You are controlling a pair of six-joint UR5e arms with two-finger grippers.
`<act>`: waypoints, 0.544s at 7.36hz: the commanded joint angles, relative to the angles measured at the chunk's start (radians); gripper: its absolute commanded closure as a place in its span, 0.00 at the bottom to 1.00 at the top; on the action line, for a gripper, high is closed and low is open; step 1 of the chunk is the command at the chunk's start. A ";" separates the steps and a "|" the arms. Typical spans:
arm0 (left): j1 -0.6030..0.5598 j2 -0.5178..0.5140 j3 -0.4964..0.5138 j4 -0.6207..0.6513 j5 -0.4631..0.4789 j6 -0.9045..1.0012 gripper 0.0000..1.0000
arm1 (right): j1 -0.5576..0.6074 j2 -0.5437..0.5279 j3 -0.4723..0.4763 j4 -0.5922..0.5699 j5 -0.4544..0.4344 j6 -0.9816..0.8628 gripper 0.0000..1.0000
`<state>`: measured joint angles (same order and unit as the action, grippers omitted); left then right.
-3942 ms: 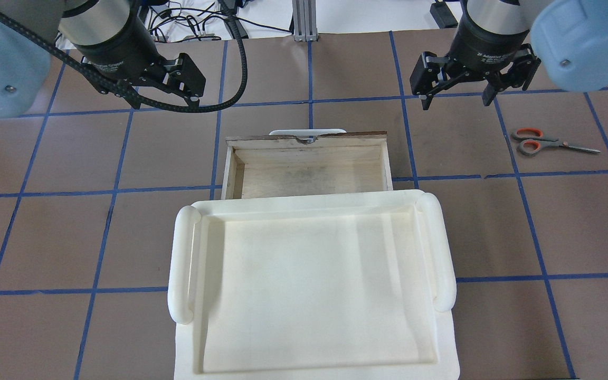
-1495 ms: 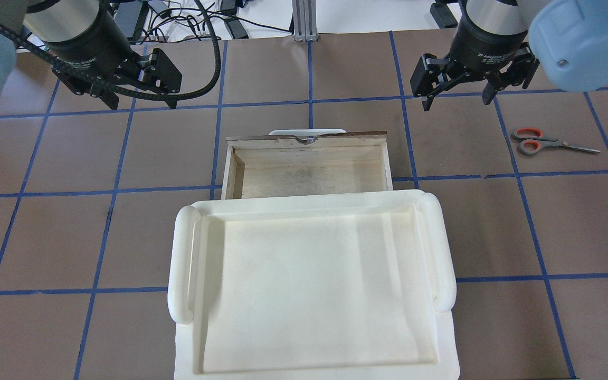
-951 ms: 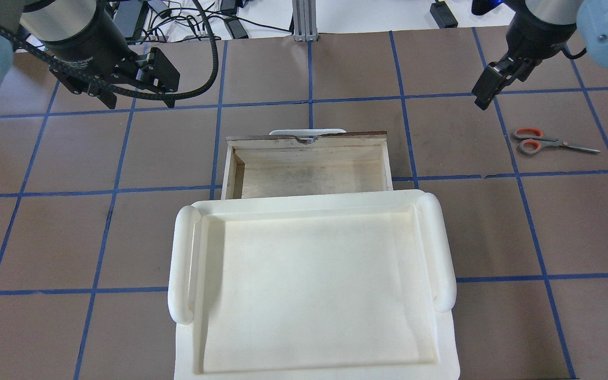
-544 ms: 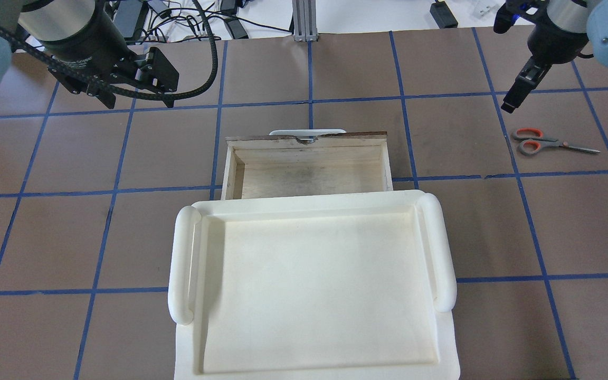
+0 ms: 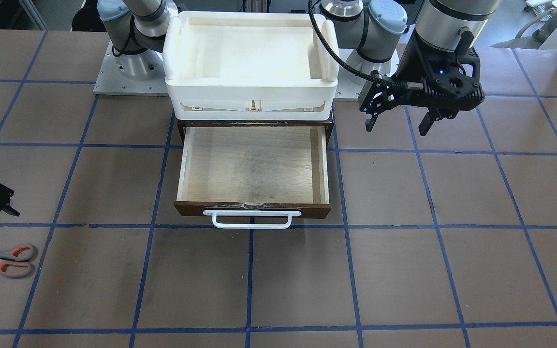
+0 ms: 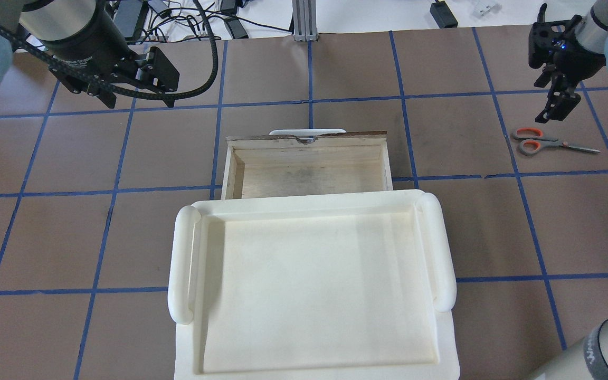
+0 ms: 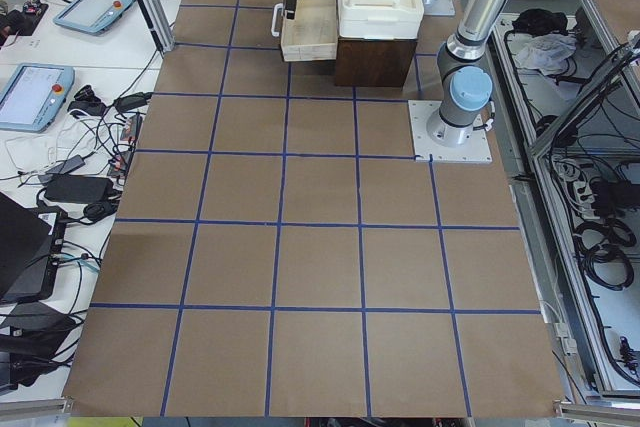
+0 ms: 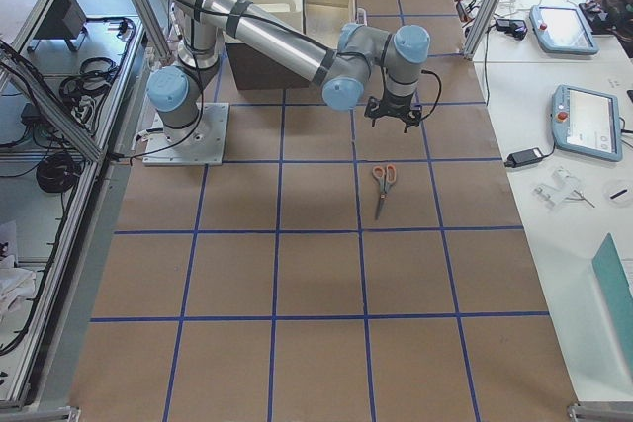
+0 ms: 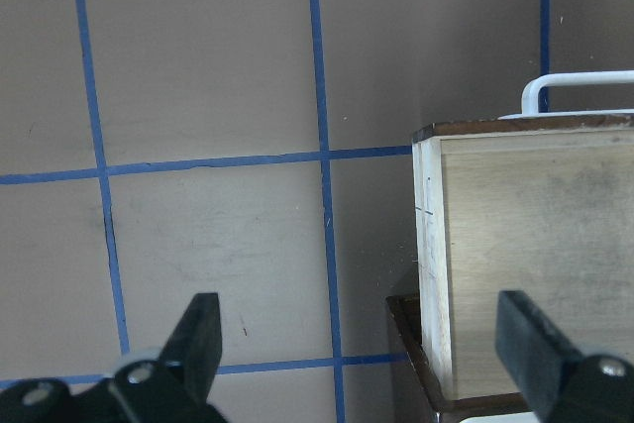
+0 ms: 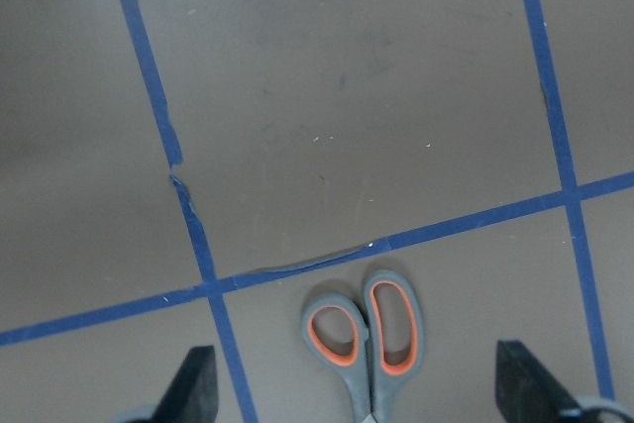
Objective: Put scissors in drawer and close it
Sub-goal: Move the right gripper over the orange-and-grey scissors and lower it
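Across the worktop (image 6: 72, 237), the drawer (image 6: 309, 177) stands pulled open, ready to receive. Left end effector (image 5: 398, 126), spread wide, waits clear at its 10 o'clock. Right end effector (image 6: 552, 108), also wide, hovers over the scissors (image 6: 539, 142), lying flat at 3 o'clock, apparently lining up a pickup.

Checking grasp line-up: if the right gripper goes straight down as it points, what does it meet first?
Probably the scissors, near the handles, framed between the right gripper's open fingers; depth is unclear.
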<state>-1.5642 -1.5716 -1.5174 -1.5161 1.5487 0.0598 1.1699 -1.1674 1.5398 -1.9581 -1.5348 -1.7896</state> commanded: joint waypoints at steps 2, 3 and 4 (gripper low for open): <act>0.000 0.001 -0.001 -0.001 0.001 0.000 0.00 | -0.045 0.101 -0.003 -0.116 -0.101 -0.311 0.00; 0.000 0.001 -0.001 -0.001 -0.001 0.000 0.00 | -0.050 0.115 -0.001 -0.116 -0.103 -0.345 0.00; 0.000 0.001 -0.001 -0.001 0.001 0.000 0.00 | -0.070 0.153 -0.001 -0.119 -0.099 -0.350 0.00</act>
<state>-1.5646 -1.5709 -1.5185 -1.5171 1.5487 0.0598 1.1180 -1.0525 1.5382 -2.0690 -1.6268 -2.1081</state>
